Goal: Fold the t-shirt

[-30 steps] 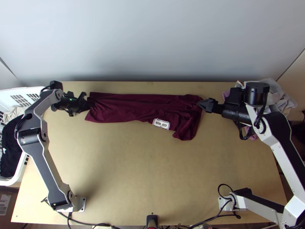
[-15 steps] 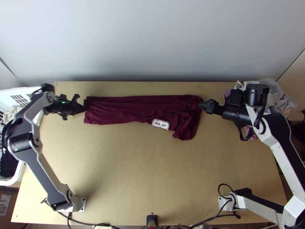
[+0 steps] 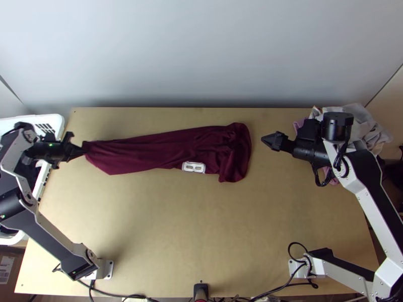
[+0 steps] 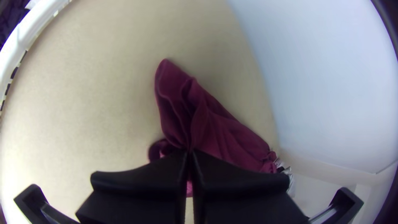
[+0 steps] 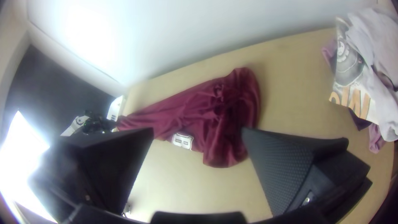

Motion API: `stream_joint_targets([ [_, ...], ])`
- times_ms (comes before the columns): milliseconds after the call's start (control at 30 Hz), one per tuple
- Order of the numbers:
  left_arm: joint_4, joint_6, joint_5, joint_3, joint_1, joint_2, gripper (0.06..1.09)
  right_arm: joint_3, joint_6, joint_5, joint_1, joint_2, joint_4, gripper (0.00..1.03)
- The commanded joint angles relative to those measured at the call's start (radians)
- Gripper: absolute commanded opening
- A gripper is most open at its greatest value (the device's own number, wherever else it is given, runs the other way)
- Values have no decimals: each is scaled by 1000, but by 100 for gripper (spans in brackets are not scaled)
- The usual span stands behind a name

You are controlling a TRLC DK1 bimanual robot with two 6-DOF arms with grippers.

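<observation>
One maroon cloth T-shirt (image 3: 161,151) on one light wooden table (image 3: 176,226), lying over its far part, left of centre. Gathered into a long, narrow strip with creases along its length. Runs left to right on its long axis, with the far edge slanting farther back toward the right. Tapers to one pinched point at the left end and points that way; spreads into one broader, loosely bunched end on the right. Carries one white blocky emblem (image 3: 193,167) on its near edge, right of the strip's middle. Cannot tell where the collar lies.

Two grippers in all, both black. At the far left, one left gripper (image 3: 81,150) with two wide, flat fingers pressed together on the shirt's left end. Cannot tell if that end rests on the wood. To the right of the broad end, one right gripper (image 3: 264,140), apart from the cloth, with two fingers spread well apart and nothing between them.

At the left edge, one white plastic laundry basket (image 3: 31,119) with dark cloth inside. At the far right, one heap of grey, white and pink clothes (image 3: 374,132), partly behind the right arm; cannot count its pieces.
</observation>
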State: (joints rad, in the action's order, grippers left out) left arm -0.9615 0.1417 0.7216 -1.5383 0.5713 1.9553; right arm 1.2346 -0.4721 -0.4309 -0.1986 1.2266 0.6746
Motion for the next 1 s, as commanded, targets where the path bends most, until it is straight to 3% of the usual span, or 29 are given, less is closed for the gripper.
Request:
stream_joint_targets([
  [0,-60,-36,-27,-29,2,-30,9,-24,-3,0,2,-22,-1,99],
  [400,-86,102,-103,-204,-297,-52,9,-63,-10,0,14,-67,-3,99],
  [967,-69,230,-189,-233,-636,-42,9,-147,-11,0,18,-127,-7,99],
])
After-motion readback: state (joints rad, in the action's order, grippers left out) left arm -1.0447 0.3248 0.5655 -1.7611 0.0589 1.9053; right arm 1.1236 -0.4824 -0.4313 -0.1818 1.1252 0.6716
